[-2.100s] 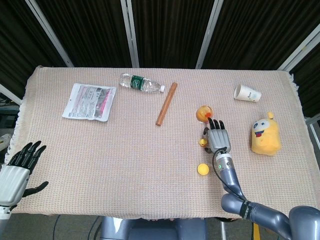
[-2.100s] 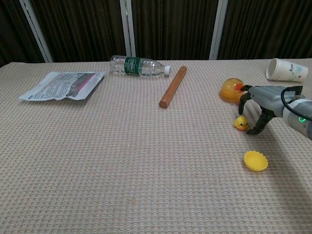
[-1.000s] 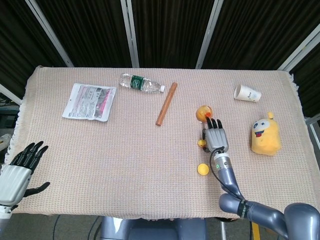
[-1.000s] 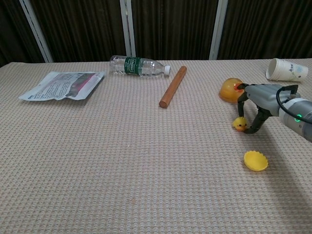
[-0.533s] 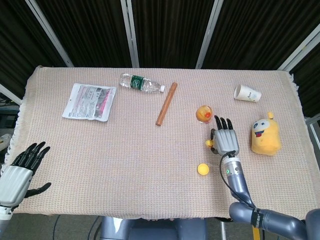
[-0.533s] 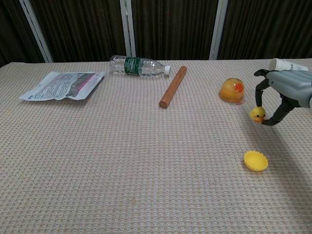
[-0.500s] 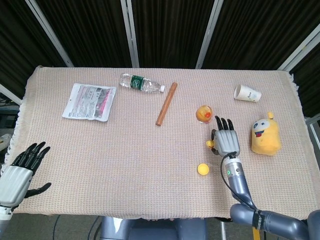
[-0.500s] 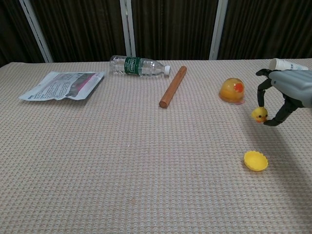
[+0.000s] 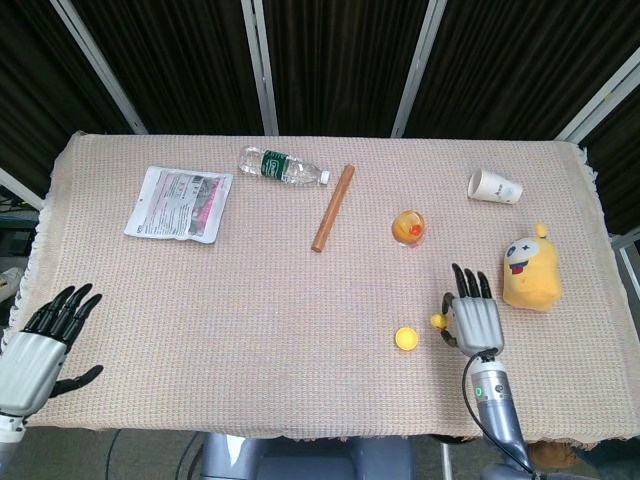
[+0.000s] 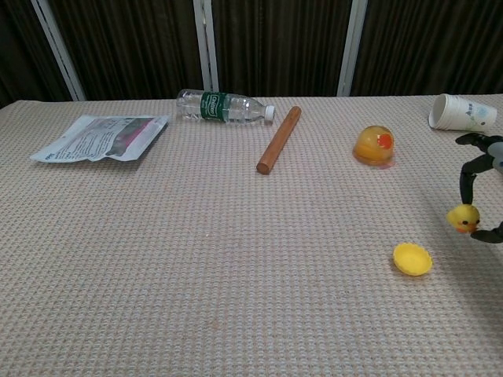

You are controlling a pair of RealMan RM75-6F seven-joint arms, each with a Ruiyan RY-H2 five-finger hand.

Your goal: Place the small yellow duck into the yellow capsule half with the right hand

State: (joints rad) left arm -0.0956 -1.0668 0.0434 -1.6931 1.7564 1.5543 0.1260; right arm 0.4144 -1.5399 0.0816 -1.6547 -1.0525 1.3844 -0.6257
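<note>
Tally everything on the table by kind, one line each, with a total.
Water bottle: 1
Wooden stick: 1
Printed packet: 1
Paper cup: 1
Yellow plush toy: 1
Orange dome capsule: 1
Yellow capsule half: 1
Small yellow duck, held above the table by the right hand: 1
Total: 8

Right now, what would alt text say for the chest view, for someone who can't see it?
At the right edge, the robot's right hand pinches a small yellow duck just above the cloth-covered table, right of an empty yellow capsule half. Farther back lie an orange capsule dome, wooden stick, water bottle, printed packet and tipped paper cup.
</note>
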